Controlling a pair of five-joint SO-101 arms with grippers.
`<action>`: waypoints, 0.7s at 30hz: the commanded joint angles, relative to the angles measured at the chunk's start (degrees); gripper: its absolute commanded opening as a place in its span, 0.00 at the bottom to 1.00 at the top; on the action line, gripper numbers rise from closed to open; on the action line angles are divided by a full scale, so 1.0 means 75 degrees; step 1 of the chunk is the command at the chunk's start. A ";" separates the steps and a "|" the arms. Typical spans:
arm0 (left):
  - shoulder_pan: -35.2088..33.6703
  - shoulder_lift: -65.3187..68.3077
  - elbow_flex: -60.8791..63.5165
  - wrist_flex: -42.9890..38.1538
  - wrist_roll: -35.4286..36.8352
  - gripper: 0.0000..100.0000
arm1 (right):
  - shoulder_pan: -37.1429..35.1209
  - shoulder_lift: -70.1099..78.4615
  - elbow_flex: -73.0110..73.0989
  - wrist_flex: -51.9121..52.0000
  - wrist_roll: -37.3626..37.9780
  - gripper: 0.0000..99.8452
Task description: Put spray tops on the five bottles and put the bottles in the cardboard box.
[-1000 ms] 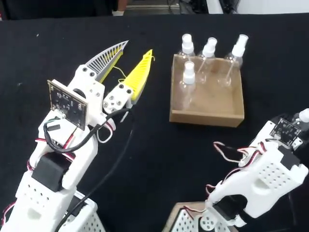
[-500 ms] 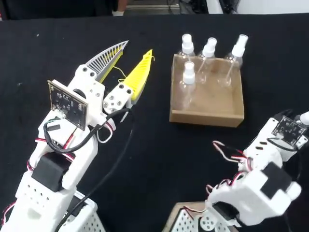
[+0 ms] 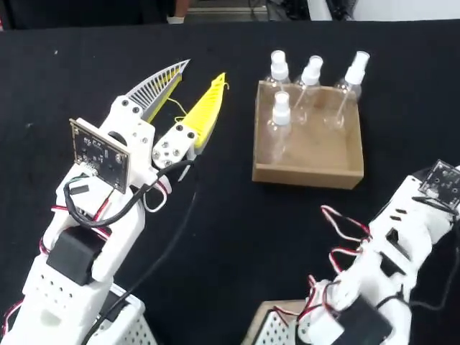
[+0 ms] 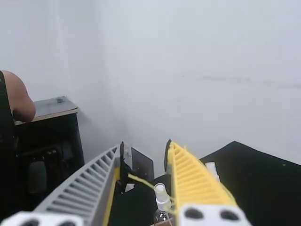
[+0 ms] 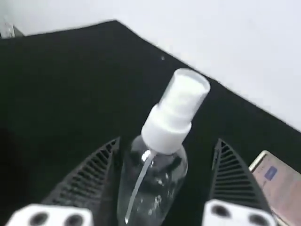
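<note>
Your fifth bottle [image 5: 153, 179], spray top [image 5: 178, 106] on, sits between the spread fingers of the right hand [image 5: 167, 141]. That hand is open, with a gap showing on one side of the bottle. In the high view the cardboard box [image 3: 307, 175] lies toward 1 o'clock on the bench [image 3: 72, 43], holding four capped bottles [image 3: 277, 122]. The left hand [image 3: 205, 70] hangs open near the box's 9 o'clock side. The right arm [image 3: 399, 237] is at 4 o'clock.

Left arm [image 3: 86, 244]: mine, rising from the near left, stretched toward the far side.
Left gripper [image 3: 205, 70]: my grey and yellow fingers spread apart.
Right arm [image 3: 392, 244]: folded at the near right.
Right gripper [image 5: 167, 140]: my dark fingers parted wide.
</note>
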 commanded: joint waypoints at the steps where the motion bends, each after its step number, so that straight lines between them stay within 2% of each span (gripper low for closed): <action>1: -0.0041 -0.0094 -0.0111 -0.0152 -0.0070 0.16 | 0.0117 -0.0463 -0.0334 0.0445 0.0059 0.26; 8: -0.0041 -0.0094 -0.0100 -0.0152 -0.0082 0.16 | 0.0070 -0.0463 -0.1366 0.1946 0.0023 0.26; 17: -0.0041 -0.0094 -0.0100 -0.0152 -0.0082 0.16 | 0.0059 -0.0428 -0.1577 0.1934 0.0082 0.26; 21: -0.0041 -0.0094 -0.0100 -0.0152 -0.0082 0.16 | 0.0059 0.0275 -0.2104 0.1934 0.0082 0.26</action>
